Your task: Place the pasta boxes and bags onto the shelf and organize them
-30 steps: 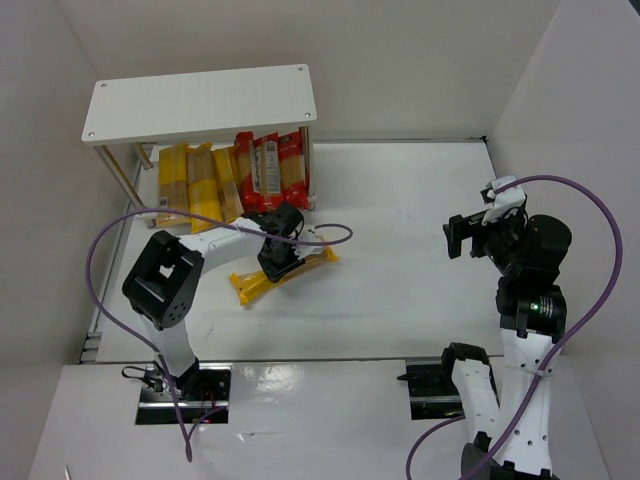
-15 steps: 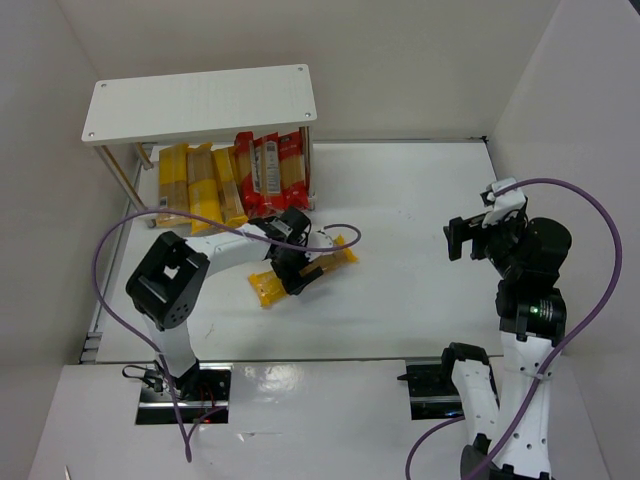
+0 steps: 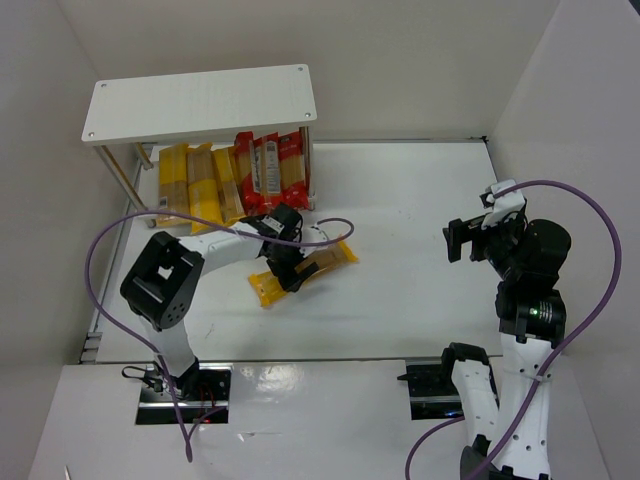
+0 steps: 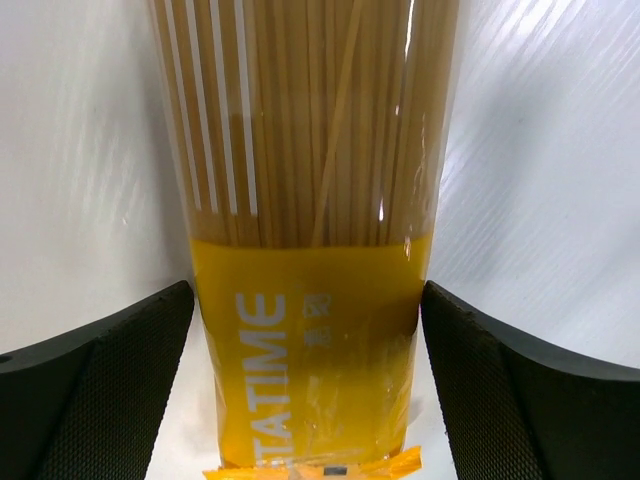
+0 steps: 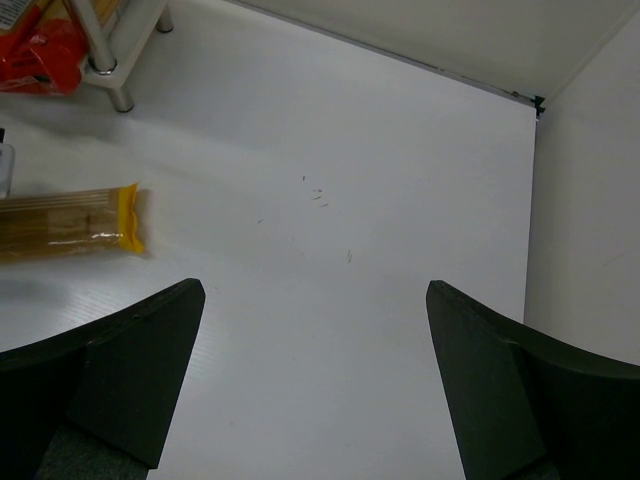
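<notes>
A yellow spaghetti pack point(image 3: 318, 264) with a clear window lies flat on the table in front of the shelf point(image 3: 200, 100). My left gripper point(image 3: 284, 264) straddles its near end, open. In the left wrist view the pack point(image 4: 310, 250) runs between the two black fingers point(image 4: 110, 390) with a thin gap on each side of my left gripper point(image 4: 308, 400). Several yellow packs point(image 3: 200, 185) and red packs point(image 3: 265, 170) lie side by side under the shelf's white board. My right gripper point(image 3: 468, 238) hangs open over bare table at the right, holding nothing point(image 5: 315, 380).
The shelf stands on thin legs point(image 5: 105, 60) at the back left, close to the left wall. White walls enclose the table at the back and right. The right wrist view catches the loose pack's end point(image 5: 70, 225) and a red pack point(image 5: 30, 40).
My left gripper has opened and let go of the yellow pack, which now lies a little further right on the table. The right arm has not moved.
</notes>
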You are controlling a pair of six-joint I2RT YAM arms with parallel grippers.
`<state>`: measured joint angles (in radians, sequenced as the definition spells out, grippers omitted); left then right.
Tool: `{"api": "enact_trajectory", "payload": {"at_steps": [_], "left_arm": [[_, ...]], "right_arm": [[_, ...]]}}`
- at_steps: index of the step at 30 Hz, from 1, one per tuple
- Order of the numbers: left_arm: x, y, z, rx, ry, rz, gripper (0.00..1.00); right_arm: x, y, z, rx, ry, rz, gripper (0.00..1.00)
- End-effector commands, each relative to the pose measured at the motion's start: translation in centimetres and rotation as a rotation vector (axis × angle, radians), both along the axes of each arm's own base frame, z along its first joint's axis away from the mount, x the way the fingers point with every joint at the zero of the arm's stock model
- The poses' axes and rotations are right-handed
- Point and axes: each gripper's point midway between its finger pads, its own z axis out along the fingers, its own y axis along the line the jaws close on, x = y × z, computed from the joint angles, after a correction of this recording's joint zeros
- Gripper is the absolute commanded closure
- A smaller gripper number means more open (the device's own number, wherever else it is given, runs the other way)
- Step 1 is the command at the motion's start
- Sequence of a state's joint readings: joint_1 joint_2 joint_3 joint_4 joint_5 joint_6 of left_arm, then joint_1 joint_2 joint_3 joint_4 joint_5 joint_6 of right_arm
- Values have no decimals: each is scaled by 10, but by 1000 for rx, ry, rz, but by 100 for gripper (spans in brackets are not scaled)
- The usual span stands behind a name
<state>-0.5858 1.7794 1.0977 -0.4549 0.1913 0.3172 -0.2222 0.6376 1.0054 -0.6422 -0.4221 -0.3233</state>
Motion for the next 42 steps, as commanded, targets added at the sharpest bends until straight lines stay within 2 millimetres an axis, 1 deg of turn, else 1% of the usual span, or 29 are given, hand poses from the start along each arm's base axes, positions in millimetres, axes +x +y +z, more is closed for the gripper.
{"api": "enact_trajectory", "payload": {"at_steps": [1, 2, 4, 10, 12, 14, 15, 16, 17, 18, 19, 20, 21, 22, 23, 24, 26, 27, 29, 30, 31, 33, 34, 35, 37, 38, 39, 40, 42], "left_arm": [[-5, -15, -8, -53, 61, -52, 0], [-2, -17, -6, -58, 54, -52, 0], [-6, -16, -9, -56, 76, -55, 0], [-4, -17, -10, -56, 76, -55, 0], [-5, -15, -18, -36, 88, -50, 0], [-4, -12, -21, -18, 91, -34, 0], [-4, -12, -21, -17, 91, -34, 2], [-6, -9, -28, -4, 97, -31, 16], [-6, -9, -28, -4, 97, -31, 34], [-13, -7, -32, -8, 117, -26, 99], [-13, -7, -30, -32, 118, -14, 100], [-19, -8, -32, -44, 140, -20, 100], [-21, -7, -29, -44, 140, -20, 100], [-18, -10, -19, -57, 133, -1, 100], [-15, -9, -13, -76, 130, 18, 100], [-8, -9, 6, -123, 98, 46, 100], [1, -10, 30, -182, 54, 88, 100], [7, -7, 51, -218, 8, 115, 100], [11, -4, 71, -265, -15, 154, 100], [17, -2, 92, -305, -69, 173, 100], [21, 7, 96, -320, -76, 206, 100], [24, 14, 114, -361, -99, 242, 100], [28, 25, 114, -358, -114, 259, 100], [27, 25, 121, -390, -109, 254, 100], [24, 36, 126, -426, -107, 274, 100], [24, 39, 136, -447, -129, 273, 100], [21, 41, 137, -456, -130, 277, 100], [23, 46, 142, -461, -146, 287, 100], [19, 52, 153, -469, -181, 288, 100]], "right_arm": [[-2, 2, 4, -6, -12, 11, 0], [0, 0, 1, -15, -4, 5, 0], [0, 0, 1, -15, -4, 5, 0], [0, 0, 1, -15, -4, 5, 0], [0, 0, 5, -17, -13, 5, 0], [0, 0, 5, -15, -4, 5, 0], [0, 0, 5, -15, -4, 5, 0], [0, 0, 5, -15, -4, 5, 0], [0, 0, 5, -15, -4, 5, 0], [0, 0, 9, -17, -13, 5, 0], [0, 0, 9, -17, -13, 5, 0], [0, 0, 9, -17, -13, 5, 0], [-1, 0, 13, -19, -22, 5, 0], [-1, 0, 11, -17, -13, 5, 0], [-2, 1, 15, -19, -22, 5, 0], [-5, 1, 15, -20, -23, 5, 0], [-5, 1, 15, -20, -23, 5, 0], [-5, 3, 15, -20, -24, 14, 0], [-7, 2, 17, -24, -32, 5, 0], [-6, 2, 13, -22, -23, 5, 0], [-6, 2, 13, -22, -23, 5, 0], [-9, 3, 15, -24, -33, 5, 0], [-9, 3, 15, -24, -33, 5, 0], [-9, 3, 15, -24, -33, 5, 0], [-11, 3, 15, -24, -33, 5, 0], [-11, 3, 15, -24, -33, 5, 0], [-11, 3, 15, -24, -33, 5, 0], [-11, 2, 15, -26, -33, -4, 0], [-13, 2, 17, -28, -42, -4, 0]]}}
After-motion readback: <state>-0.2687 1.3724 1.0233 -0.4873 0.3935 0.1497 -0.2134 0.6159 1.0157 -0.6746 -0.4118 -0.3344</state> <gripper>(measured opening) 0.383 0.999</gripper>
